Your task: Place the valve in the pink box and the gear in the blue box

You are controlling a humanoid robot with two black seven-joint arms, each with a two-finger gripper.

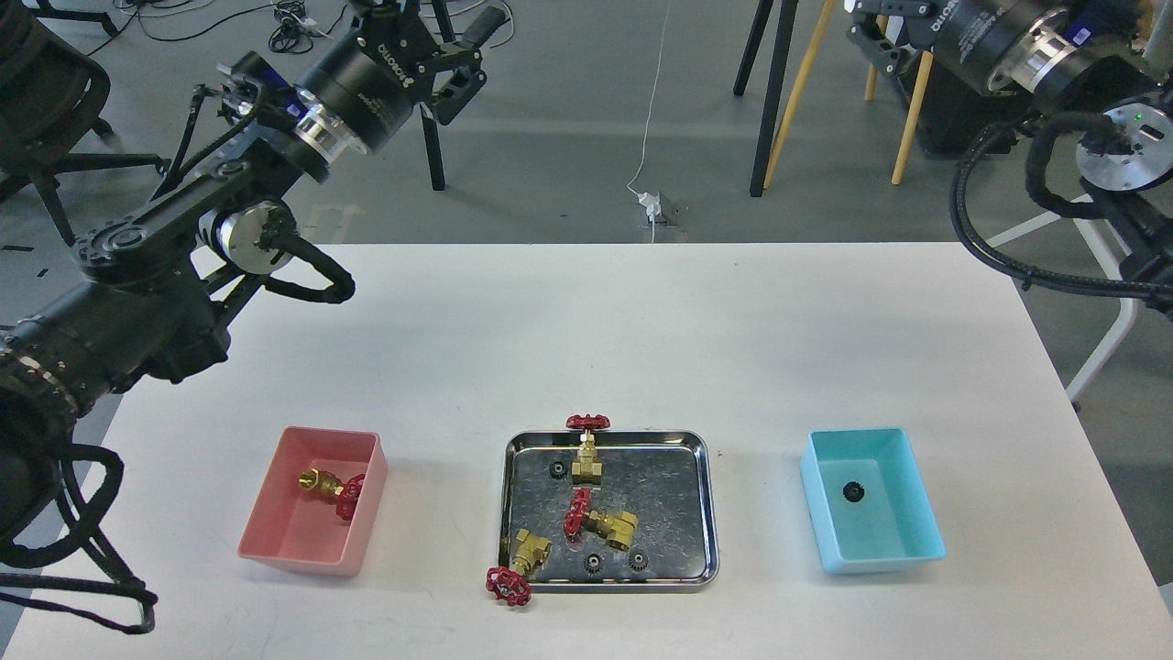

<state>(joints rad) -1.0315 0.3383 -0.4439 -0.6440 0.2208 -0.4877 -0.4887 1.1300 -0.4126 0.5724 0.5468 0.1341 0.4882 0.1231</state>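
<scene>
One brass valve (328, 489) with a red spoked wheel lies in the pink box (275, 530); one black toothed gear (853, 492) lies in the blue box (916, 550). I judge a fresh pick from the steel tray (704, 513) comes next. My left gripper (463, 50) is raised, fingers spread; the right gripper is raised too.

The tray (701, 513) is shiny scratched metal; the pink box (275, 536) and blue box (907, 550) are smooth matt plastic; the table (586, 330) is matt white.
</scene>
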